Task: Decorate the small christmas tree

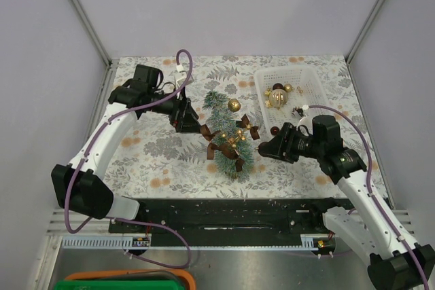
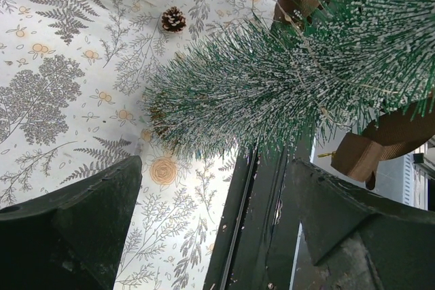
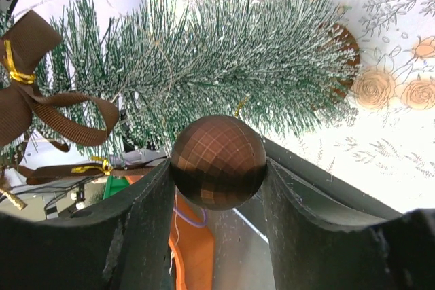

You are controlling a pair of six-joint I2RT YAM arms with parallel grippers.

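Your top camera hangs above and behind the arm bases, looking down from far off over the whole table (image 1: 170, 161). The small christmas tree (image 1: 228, 137) sits near centre and the white basket (image 1: 306, 83) at one o'clock. Your left wrist camera looks in close from the tree's nine o'clock, past the left fingers (image 2: 75, 229). Your right wrist camera looks in from three o'clock, past the right fingers (image 3: 136, 236). All three views share the tree.
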